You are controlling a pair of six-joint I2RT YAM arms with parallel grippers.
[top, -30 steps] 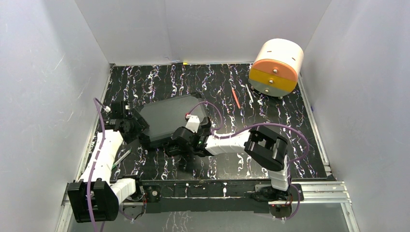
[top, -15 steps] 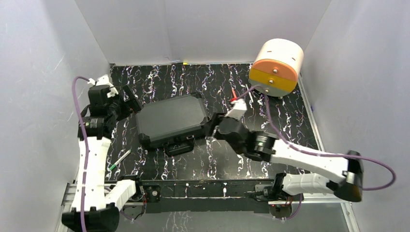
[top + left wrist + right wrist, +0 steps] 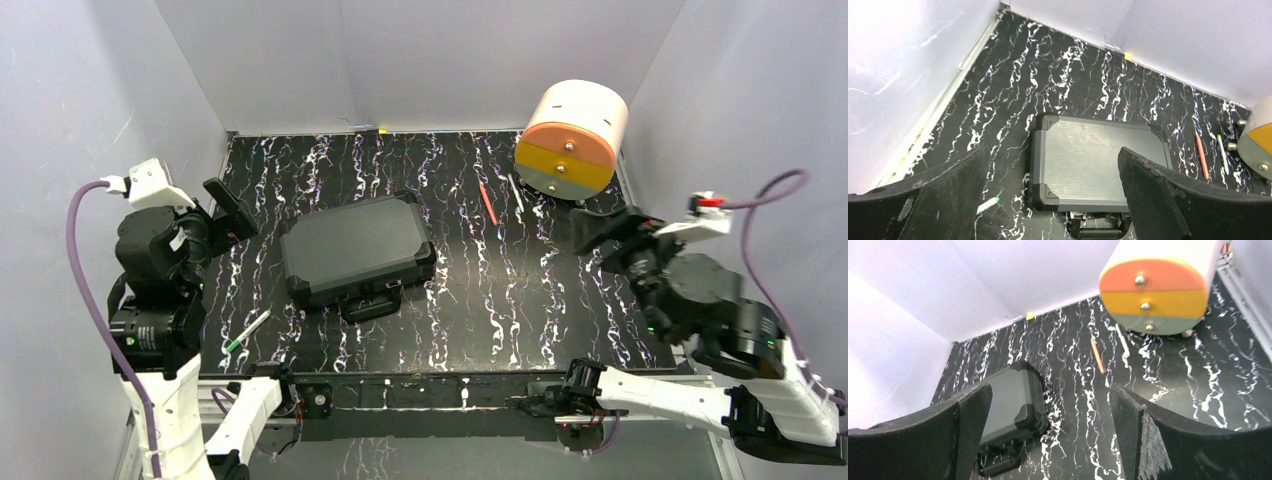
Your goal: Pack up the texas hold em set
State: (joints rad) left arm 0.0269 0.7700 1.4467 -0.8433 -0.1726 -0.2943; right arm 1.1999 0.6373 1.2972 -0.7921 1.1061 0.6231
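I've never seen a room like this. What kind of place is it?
Probably a robot lab workcell: plain white panels box in a black marbled table, the left arm and right arm are mounted at its near edge, and a closed black case lies on it.

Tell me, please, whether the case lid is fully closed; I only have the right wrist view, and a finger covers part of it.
Observer: Yes, the left wrist view shows the black case shut, its whole ribbed lid down.
Operator: Is anything loose beside it?
Observer: A white pen with a green tip lies off its near left corner, not touching it.
Operator: Where is the left end effector?
Observer: The left end effector is open and empty, raised, left of the case.
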